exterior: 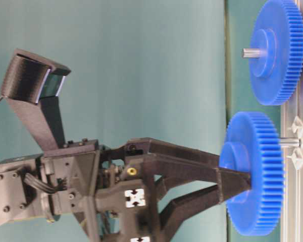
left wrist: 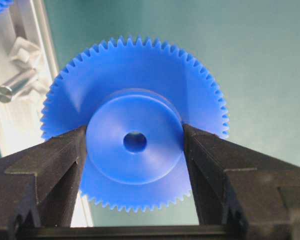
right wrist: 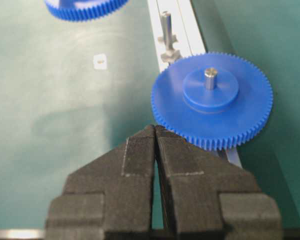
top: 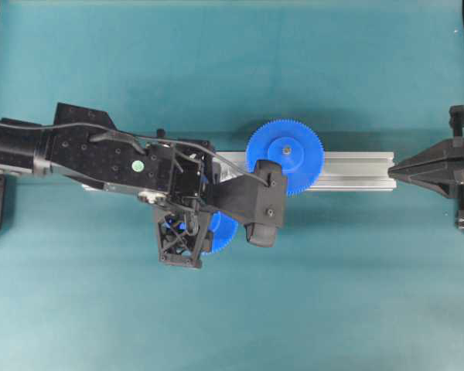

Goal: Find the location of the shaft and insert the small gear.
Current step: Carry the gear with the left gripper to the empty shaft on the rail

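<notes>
Rail point(top: 348, 171) across desk point(top: 232, 69) middle in overhead view, running left to right. Large gear point(top: 284, 154) seated on rail, right of centre, on its own pin. Small gear point(left wrist: 135, 142) held by hub between left tool point(left wrist: 135, 165) fingers, just beside rail, off the shaft point(left wrist: 12, 86). Shaft standing on rail, beside small gear, apart from it. Right tool point(right wrist: 155, 131) at far right end of rail, well apart from large gear. White tag point(right wrist: 100, 61) on desk left of rail in right wrist view.

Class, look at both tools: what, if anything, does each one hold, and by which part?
The left tool grips the small gear by its raised hub. The right tool is shut and holds nothing.
</notes>
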Tool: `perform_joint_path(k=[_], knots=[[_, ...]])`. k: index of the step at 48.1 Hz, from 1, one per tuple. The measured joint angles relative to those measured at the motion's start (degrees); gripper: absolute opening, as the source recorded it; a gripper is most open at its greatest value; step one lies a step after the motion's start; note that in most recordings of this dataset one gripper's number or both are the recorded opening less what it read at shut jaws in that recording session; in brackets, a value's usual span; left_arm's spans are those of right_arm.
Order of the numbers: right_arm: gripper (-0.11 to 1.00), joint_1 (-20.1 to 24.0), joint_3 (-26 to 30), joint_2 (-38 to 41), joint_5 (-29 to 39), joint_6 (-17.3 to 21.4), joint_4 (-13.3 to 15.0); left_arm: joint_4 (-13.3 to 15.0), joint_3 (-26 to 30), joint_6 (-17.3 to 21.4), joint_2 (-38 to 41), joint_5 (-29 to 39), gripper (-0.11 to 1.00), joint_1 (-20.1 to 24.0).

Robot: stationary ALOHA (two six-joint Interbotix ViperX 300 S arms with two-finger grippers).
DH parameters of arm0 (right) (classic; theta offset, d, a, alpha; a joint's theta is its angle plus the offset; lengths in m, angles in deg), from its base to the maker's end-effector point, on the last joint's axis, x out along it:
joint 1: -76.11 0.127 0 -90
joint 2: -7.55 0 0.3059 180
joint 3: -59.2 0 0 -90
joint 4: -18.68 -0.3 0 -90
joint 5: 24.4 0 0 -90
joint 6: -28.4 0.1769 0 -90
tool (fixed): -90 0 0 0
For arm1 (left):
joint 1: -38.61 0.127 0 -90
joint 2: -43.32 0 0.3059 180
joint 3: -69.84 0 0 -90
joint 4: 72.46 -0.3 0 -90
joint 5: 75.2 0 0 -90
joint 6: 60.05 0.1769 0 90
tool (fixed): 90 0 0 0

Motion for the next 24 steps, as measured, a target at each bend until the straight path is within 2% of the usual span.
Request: perform_joint_path(k=[11, 24], knots=[[0.02, -0.09, 0.0, 0.0, 0.0, 0.0, -0.09, -0.09, 2.02, 0.35, -0.53, 0.79, 0.64, 1.14], [0.02, 0.0, 0.0, -0.26, 0.0, 0.0, 0.0, -0.18, 2.72, 3.96, -0.53, 1.49, 0.64, 2.46]])
